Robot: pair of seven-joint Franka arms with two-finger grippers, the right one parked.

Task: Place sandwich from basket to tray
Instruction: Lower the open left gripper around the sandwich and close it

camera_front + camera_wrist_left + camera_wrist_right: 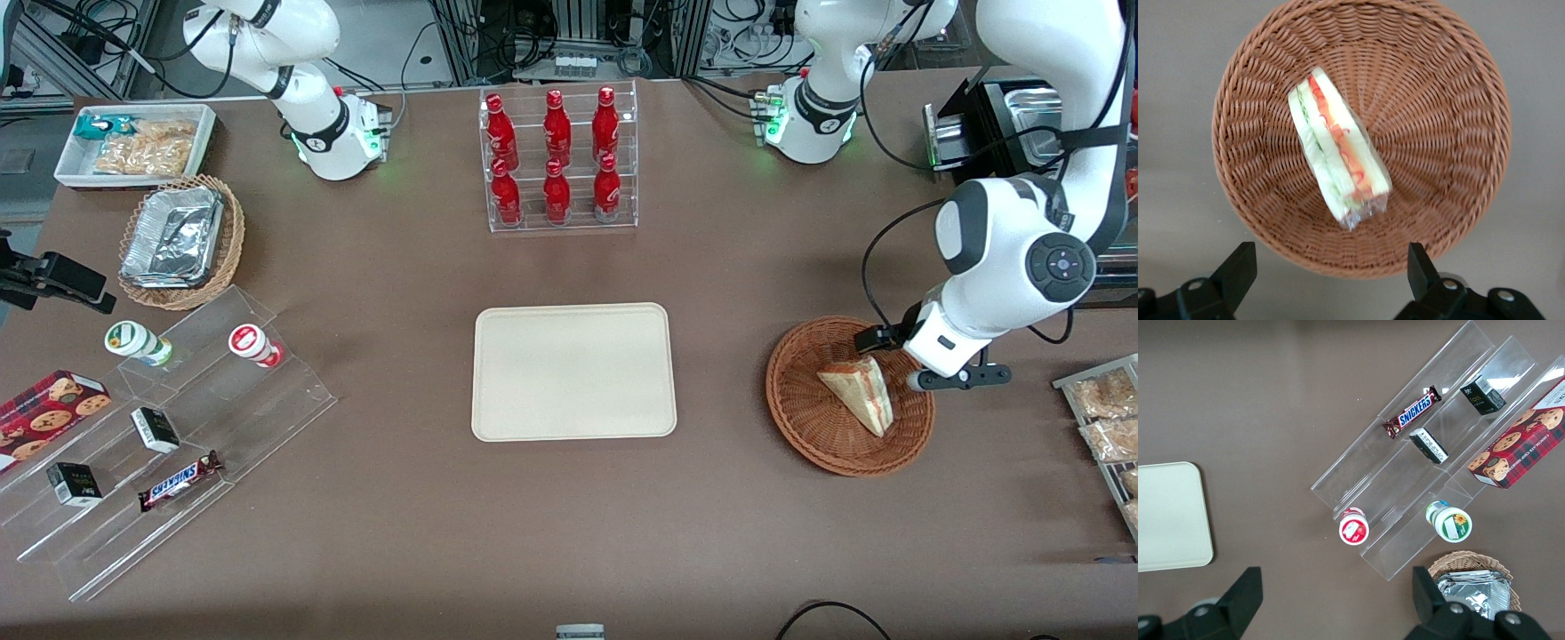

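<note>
The sandwich (859,391), a wrapped white-bread wedge with red-orange and green filling, lies in the round reddish-brown wicker basket (800,418) toward the working arm's end of the table. The left wrist view shows the sandwich (1338,157) lying on its side in the basket (1438,133). My left gripper (920,364) hovers above the basket's rim, on the side farther from the front camera. Its fingers (1238,267) stand wide apart and hold nothing, with the rim below them. The cream-beige tray (573,371) lies bare at the table's middle.
A clear rack of red bottles (558,160) stands farther from the front camera than the tray. Bagged snacks (1107,409) lie beside the basket at the table's edge. A foil-tray basket (178,240), a white snack bin (133,142) and clear steps with snacks (160,444) lie toward the parked arm's end.
</note>
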